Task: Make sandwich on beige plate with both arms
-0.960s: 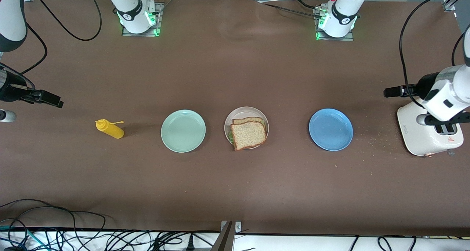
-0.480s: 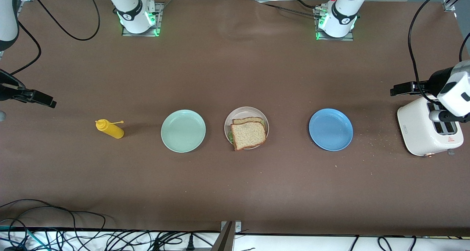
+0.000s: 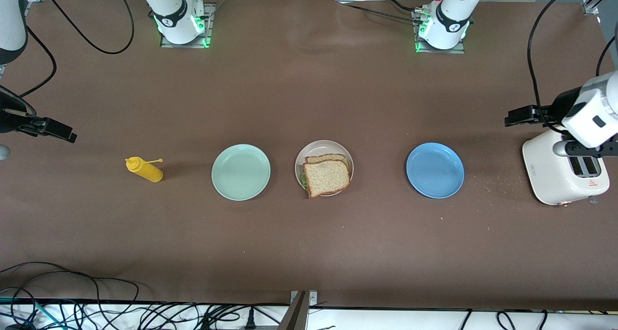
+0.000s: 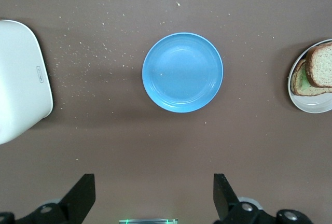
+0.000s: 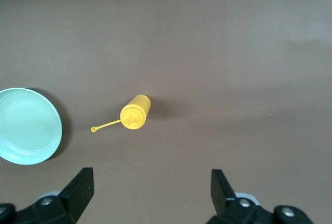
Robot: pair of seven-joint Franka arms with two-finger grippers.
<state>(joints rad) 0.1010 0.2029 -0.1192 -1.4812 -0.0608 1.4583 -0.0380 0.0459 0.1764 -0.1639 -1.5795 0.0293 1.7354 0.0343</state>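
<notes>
The sandwich (image 3: 327, 176) lies on the beige plate (image 3: 322, 144) in the middle of the table: two brown bread slices with a bit of green lettuce showing at one edge. The left wrist view catches it at its border, sandwich (image 4: 319, 68) on plate (image 4: 307, 107). My left gripper (image 4: 154, 178) hangs open and empty high over the table, between the blue plate and the toaster. Over the right arm's end of the table, above the bare mat by the yellow bottle, my right gripper (image 5: 151, 172) is also open and empty. Neither gripper is close to the sandwich.
A mint-green plate (image 3: 240, 171) and a blue plate (image 3: 435, 170) flank the beige one. A yellow squeeze bottle (image 3: 145, 170) stands toward the right arm's end. A white toaster (image 3: 562, 173) sits at the left arm's end, with crumbs scattered beside it. Cables run along the front edge.
Both hands shifted slightly at the table's ends; the left one swung outward over the toaster and partly back. The sandwich and plates stayed put.
</notes>
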